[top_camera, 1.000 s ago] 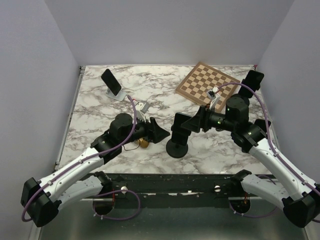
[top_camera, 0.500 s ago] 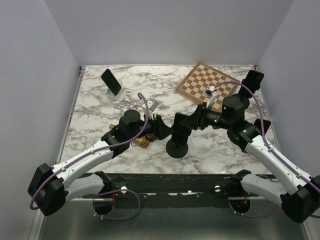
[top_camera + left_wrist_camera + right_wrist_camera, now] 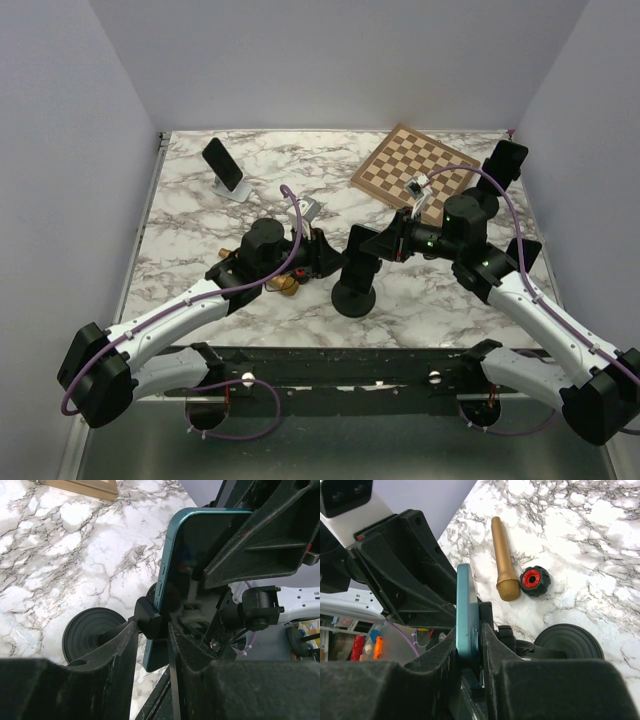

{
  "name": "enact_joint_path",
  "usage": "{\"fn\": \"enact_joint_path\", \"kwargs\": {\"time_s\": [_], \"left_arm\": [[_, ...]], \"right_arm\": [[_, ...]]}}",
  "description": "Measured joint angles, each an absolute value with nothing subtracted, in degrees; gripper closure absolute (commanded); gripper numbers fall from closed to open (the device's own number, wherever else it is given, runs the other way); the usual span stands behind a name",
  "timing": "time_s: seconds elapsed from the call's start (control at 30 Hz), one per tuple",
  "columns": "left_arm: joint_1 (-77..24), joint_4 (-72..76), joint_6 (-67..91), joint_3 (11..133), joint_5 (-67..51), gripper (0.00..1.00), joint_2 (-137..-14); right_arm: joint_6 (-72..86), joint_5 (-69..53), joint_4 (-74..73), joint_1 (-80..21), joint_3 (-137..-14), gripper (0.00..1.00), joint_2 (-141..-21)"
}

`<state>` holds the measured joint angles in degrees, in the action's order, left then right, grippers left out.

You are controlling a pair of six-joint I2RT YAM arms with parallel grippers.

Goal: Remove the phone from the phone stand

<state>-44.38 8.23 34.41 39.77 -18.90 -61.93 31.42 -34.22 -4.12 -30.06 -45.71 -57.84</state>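
A teal-edged phone (image 3: pixel 358 250) stands upright in a black phone stand with a round base (image 3: pixel 353 298) at the table's front middle. My left gripper (image 3: pixel 325 258) is at the stand's left side. In the left wrist view its jaws (image 3: pixel 151 640) are closing on the phone's teal edge, just below the stand's side clamp (image 3: pixel 149 622). My right gripper (image 3: pixel 378 243) reaches in from the right. In the right wrist view (image 3: pixel 469 645) it is shut on the phone's thin edge (image 3: pixel 466 605), one finger on each face. The base also shows there (image 3: pixel 568 641).
A gold microphone (image 3: pixel 502 560) and a black knob with a red centre (image 3: pixel 534 581) lie just left of the stand. A chessboard (image 3: pixel 415 170) lies at the back right. A second phone on a silver stand (image 3: pixel 225 168) stands at the back left.
My left gripper has moved right to the stand, and its jaws have gone from wide open to partly open, closing on the phone's edge. My right gripper has closed on the phone, barely shifting.
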Motion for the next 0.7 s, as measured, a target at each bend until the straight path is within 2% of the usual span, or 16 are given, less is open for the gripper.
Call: {"fn": "enact_joint_path", "kwargs": {"time_s": [0.2,0.57,0.7], "left_arm": [[-44.38,8.05,34.13,39.88,-18.87,0.69,-61.87],[-44.38,6.2,32.86,40.51,-18.79,0.7,-61.21],[-44.38,5.34,32.4,40.51,-18.65,0.74,-60.75]], "right_arm": [[30.79,-33.98,-3.84,-30.0,-45.19,0.98,-57.84],[27.94,-34.89,-3.81,-29.95,-45.21,0.99,-57.87],[25.65,-37.12,-2.83,-29.93,-45.23,0.99,-58.48]]}}
